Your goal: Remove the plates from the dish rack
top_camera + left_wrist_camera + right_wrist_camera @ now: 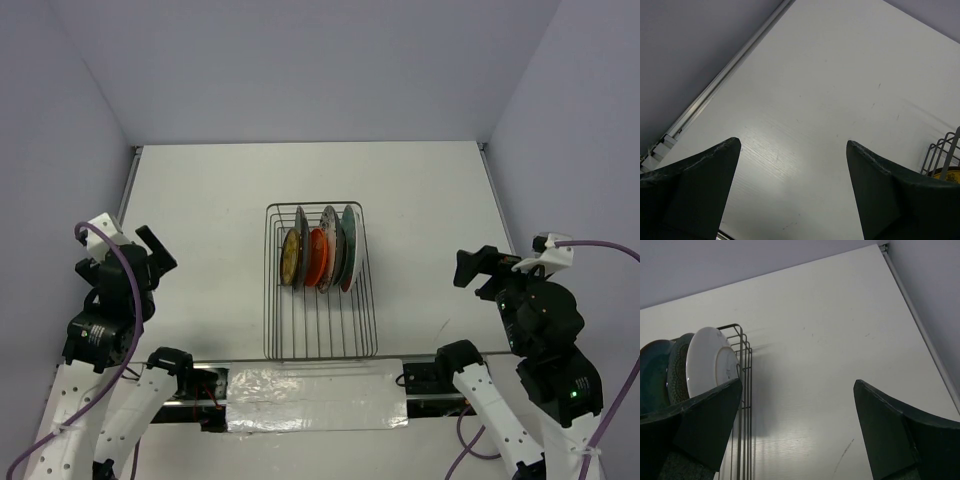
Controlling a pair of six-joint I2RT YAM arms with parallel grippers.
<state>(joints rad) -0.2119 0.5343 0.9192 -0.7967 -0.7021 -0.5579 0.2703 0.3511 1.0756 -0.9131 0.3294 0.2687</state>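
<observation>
White table (200,210) between pale lilac walls (300,60) bears the dish rack (320,328).

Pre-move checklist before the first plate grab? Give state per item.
1. Left jaws open, nothing held: ok.
2. Right jaws open, nothing held: ok.
3. Plates standing on edge in the far half of the dish rack: ok.
4. Both sets of jaws off to the sides, apart from the dish rack: ok.
5. Gaps between the plates wide enough for a finger: cannot tell.
6. Dish rack fixed to the table: cannot tell.
</observation>
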